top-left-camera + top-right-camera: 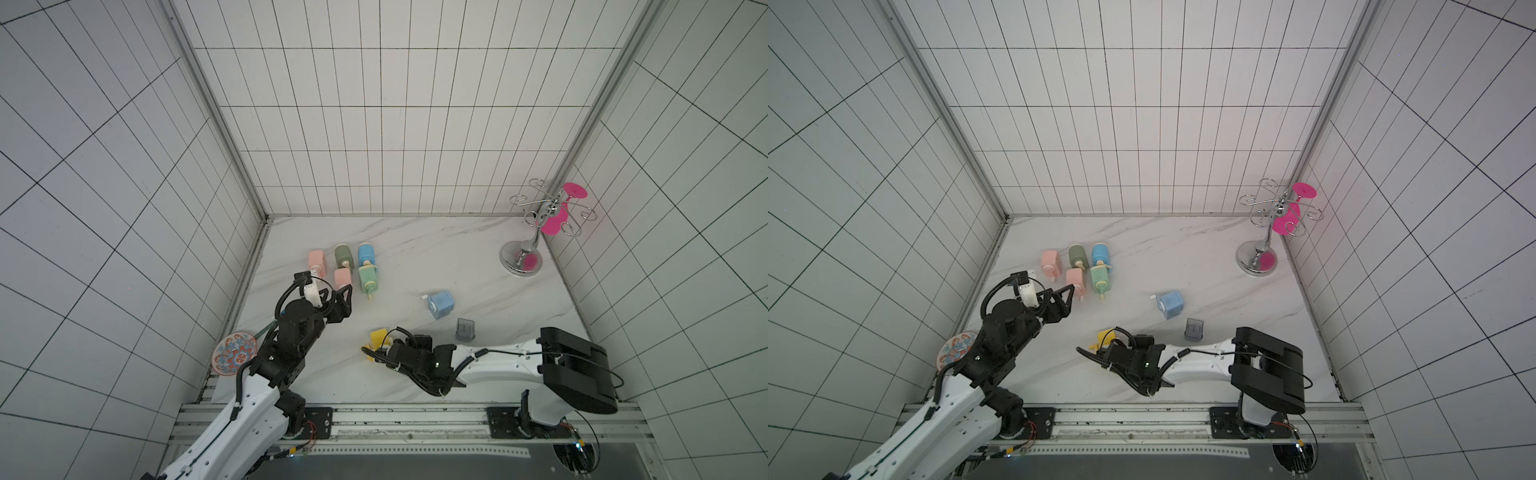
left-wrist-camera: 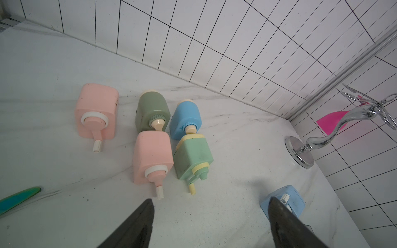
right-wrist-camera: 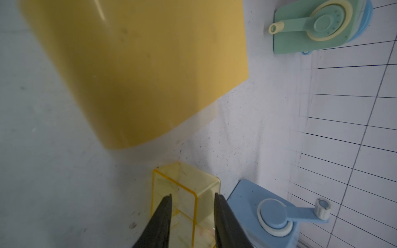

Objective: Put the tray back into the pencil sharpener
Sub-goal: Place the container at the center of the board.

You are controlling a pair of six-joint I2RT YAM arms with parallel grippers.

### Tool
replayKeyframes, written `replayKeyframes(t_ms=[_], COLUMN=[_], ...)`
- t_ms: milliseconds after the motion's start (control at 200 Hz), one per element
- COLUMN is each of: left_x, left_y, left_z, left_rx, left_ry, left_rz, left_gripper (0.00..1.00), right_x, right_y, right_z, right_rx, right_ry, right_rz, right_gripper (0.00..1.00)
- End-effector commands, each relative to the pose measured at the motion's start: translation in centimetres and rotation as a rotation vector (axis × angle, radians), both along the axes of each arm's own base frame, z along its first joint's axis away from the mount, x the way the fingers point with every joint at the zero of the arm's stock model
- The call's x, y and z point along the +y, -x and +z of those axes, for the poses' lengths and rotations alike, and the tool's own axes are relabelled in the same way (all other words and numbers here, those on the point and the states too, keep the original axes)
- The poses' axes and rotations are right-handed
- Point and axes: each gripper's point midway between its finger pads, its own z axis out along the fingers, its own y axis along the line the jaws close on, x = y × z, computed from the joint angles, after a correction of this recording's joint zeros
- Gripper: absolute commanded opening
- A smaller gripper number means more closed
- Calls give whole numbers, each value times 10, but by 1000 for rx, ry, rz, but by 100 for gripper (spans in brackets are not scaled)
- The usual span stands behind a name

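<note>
The yellow pencil sharpener (image 1: 379,335) lies near the counter's (image 1: 478,266) 6 o'clock edge, at 8 o'clock from a blue sharpener (image 1: 440,305). The clear yellow tray (image 3: 187,178) sits on the counter just beside it, outside the body. The right gripper (image 3: 193,195) straddles the tray, its fingers close in; I cannot tell whether it is pinching. The left gripper (image 2: 210,200) hangs spread and empty, at 6 o'clock of a pink sharpener (image 2: 152,156).

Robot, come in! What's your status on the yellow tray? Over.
Left gripper open, empty. Right gripper: jaws either side of yellow tray, grip unclear. Tray not yet in yellow sharpener. Blue sharpener close beside tray.
</note>
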Motion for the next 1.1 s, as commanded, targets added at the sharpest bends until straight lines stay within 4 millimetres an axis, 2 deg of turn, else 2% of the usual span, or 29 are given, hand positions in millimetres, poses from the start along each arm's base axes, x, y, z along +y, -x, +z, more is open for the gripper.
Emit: replayKeyframes(t_ms=[0,245,415,535,755,865,1094], left_x=[6,6,6,6,5,5,5], left_y=[1,0,0,0,0,0,0], left_z=[0,0,1,2,1,1,2], left_rx=[-4,-1,-5,-7,-3,-3,-4], left_ry=[1,0,-1,-5,-6,-6,-10], left_rz=[28,27,27,28,24,20,21], left_gripper=[84,84,84,84,84,84,84], right_x=[-10,-12,-8,-5,-15,-21,-19], right_y=[-2,-9,-8,4,12,8,3], right_z=[-13,-23,-24,-23,-15,-16,-21], right_rx=[-47,-91,-75,52,285,327,407], right_ry=[71,103,83,45,-15,-13,-32], right_rz=[1,-11,-4,19,8,0,-16], right_gripper=[32,37,26,20,7,0,0])
